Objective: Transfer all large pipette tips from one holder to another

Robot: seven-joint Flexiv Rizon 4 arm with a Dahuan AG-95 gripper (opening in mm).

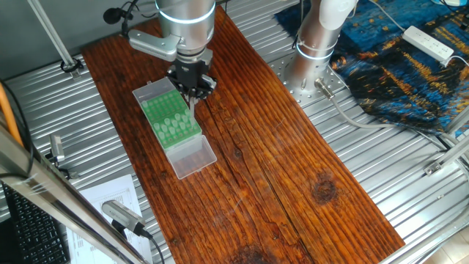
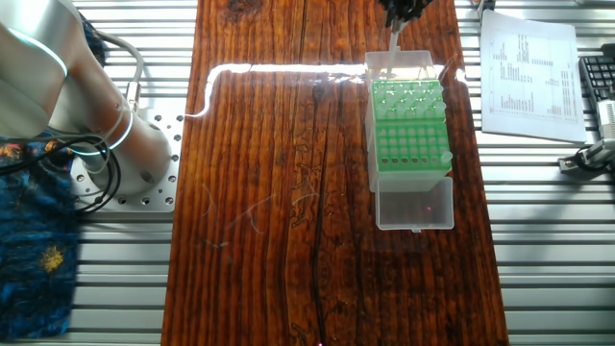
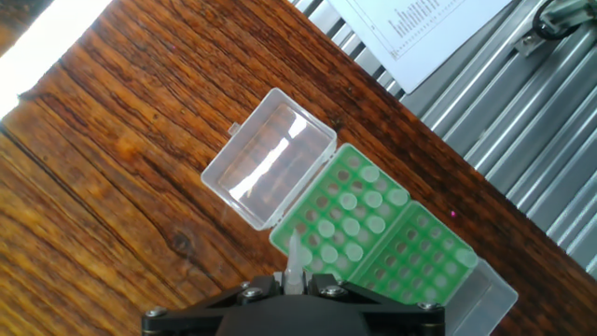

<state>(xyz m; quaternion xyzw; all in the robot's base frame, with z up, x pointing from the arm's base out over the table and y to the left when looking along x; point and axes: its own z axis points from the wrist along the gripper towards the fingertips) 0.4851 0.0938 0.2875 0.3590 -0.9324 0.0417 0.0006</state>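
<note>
My gripper [image 1: 192,89] is shut on one large pipette tip [image 3: 295,259], a translucent whitish cone that points down from between the jaws. It hangs above the near end of a green rack [image 1: 170,117] set in a clear plastic box. In the hand view the rack [image 3: 410,257] shows two halves. The half beside the clear open lid [image 3: 269,166] holds several whitish round-topped tips [image 3: 350,201]. The other half shows mostly darker holes. From the other fixed view the held tip [image 2: 394,37] hangs over the box's top edge, with the gripper [image 2: 399,10] cut off by the frame.
The rack stands on a dark wooden board [image 1: 278,169] laid on a ribbed metal table. A printed sheet [image 2: 528,72] lies beside the board, with a keyboard [image 2: 601,86] past it. The arm's base [image 1: 315,44], a blue cloth [image 1: 396,66] and a power strip [image 1: 429,42] are on the other side.
</note>
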